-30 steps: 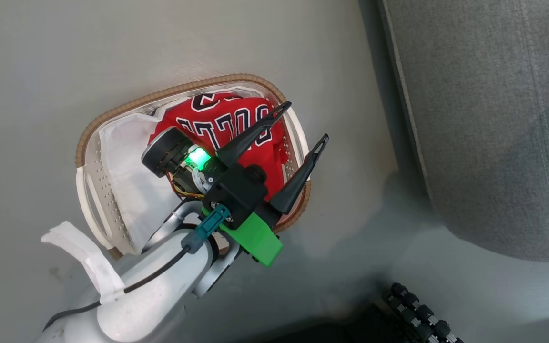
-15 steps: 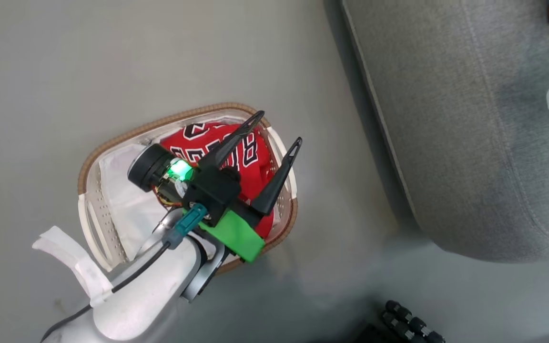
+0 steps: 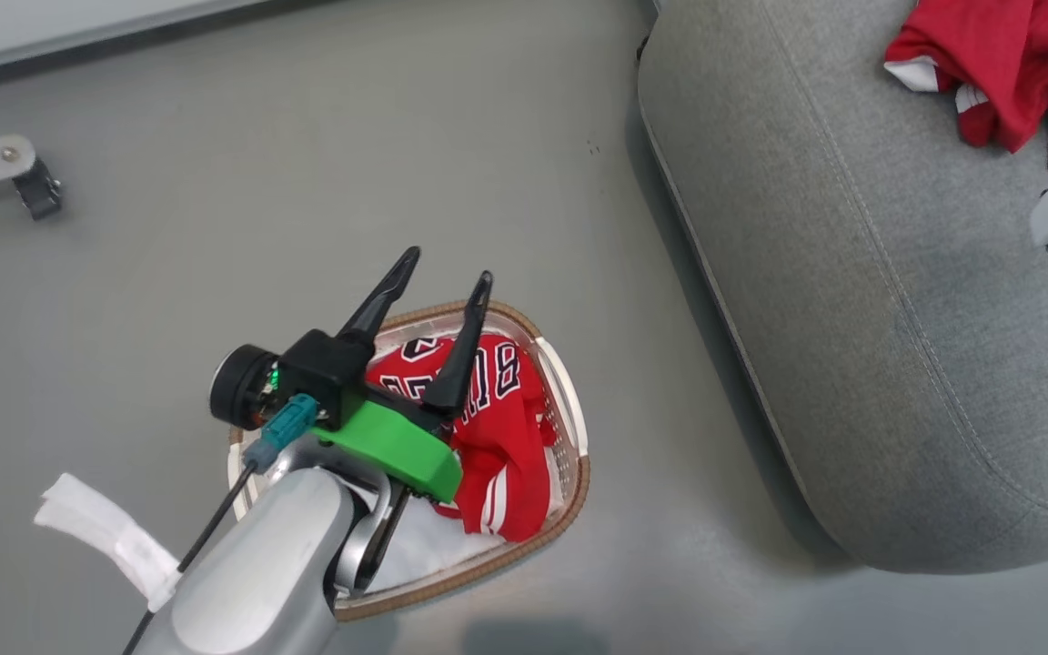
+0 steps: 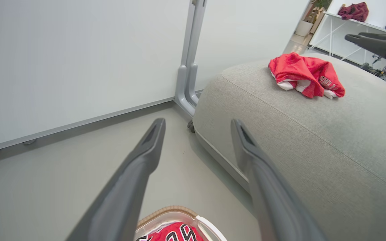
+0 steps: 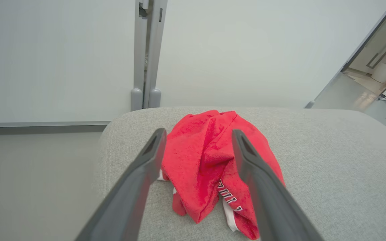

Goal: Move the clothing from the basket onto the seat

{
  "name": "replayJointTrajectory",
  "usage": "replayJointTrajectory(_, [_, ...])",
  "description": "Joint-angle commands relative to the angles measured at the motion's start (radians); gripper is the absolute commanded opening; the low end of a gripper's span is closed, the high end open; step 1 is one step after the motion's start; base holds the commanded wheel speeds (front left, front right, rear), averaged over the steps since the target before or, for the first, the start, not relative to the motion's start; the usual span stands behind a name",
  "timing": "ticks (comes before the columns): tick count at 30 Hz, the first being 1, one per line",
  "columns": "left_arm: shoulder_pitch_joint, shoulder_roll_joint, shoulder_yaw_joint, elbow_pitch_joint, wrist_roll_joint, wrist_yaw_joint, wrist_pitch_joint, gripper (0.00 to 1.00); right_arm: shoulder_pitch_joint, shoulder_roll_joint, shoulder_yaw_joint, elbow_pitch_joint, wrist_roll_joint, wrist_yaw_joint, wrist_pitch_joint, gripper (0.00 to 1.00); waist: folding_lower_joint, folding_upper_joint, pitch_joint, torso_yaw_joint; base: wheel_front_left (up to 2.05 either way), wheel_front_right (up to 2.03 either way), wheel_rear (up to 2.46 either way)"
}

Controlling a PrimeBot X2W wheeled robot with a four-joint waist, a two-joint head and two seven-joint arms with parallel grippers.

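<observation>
Head view: left gripper [image 3: 448, 266] spread, empty, above the basket [image 3: 569, 496]. One lettered red jersey [image 3: 498, 428] lies inside on a white sheet [image 3: 433, 546]. I'd judge it light, limp, slippery; pinch a bunched fold, not flat cloth.
Left wrist view: second red garment [image 4: 305, 75] crumpled on the seat [image 4: 297, 140].
Right wrist view: right gripper [image 5: 198, 134] spread, empty, over it.
Count: two garments, one basket, one seat.

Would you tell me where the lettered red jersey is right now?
The jersey lies inside the basket on the floor in the head view's lower middle, partly behind the left end effector and left of the seat.
</observation>
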State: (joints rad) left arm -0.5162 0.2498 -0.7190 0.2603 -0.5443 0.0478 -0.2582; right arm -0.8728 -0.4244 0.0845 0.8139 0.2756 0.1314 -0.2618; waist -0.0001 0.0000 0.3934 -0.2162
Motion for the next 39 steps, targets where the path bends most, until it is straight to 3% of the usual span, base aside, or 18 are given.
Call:
replayJointTrajectory(1, [0.036, -0.001, 0.031, 0.002, -0.003, 0.007, -0.008, 1.00, 0.040, 0.012, 0.008, -0.010, 0.006, -0.001, -0.004, 1.00, 0.0001, 0.0000, -0.129, 0.073, 0.00, 0.00, 0.00])
replayJointTrajectory(16, [0.387, -0.048, 0.429, -0.051, 0.039, 0.014, -0.006, 1.00, 0.401, 0.247, -0.076, -0.271, -0.032, -0.001, -0.005, 1.00, 0.0001, 0.0000, -0.311, 0.207, 0.00, 0.00, 0.00])
replayJointTrajectory(23, [0.521, -0.086, 0.535, -0.074, 0.085, -0.003, -0.006, 1.00, 0.597, 0.341, -0.083, -0.428, -0.079, -0.001, -0.005, 1.00, 0.0001, 0.0000, -0.348, 0.242, 0.00, 0.00, 0.00])
replayJointTrajectory(30, [0.585, -0.122, 0.580, -0.066, 0.121, -0.030, -0.006, 1.00, 0.756, 0.372, -0.083, -0.511, -0.093, -0.001, -0.005, 1.00, 0.0001, 0.0000, -0.362, 0.255, 0.00, 0.00, 0.00])
replayJointTrajectory(39, [0.608, -0.147, 0.603, -0.030, 0.143, -0.065, -0.006, 1.00, 0.807, 0.372, -0.022, -0.503, -0.066, -0.001, -0.005, 1.00, 0.0001, 0.0000, -0.395, 0.255, 0.00, 0.00, 0.00])
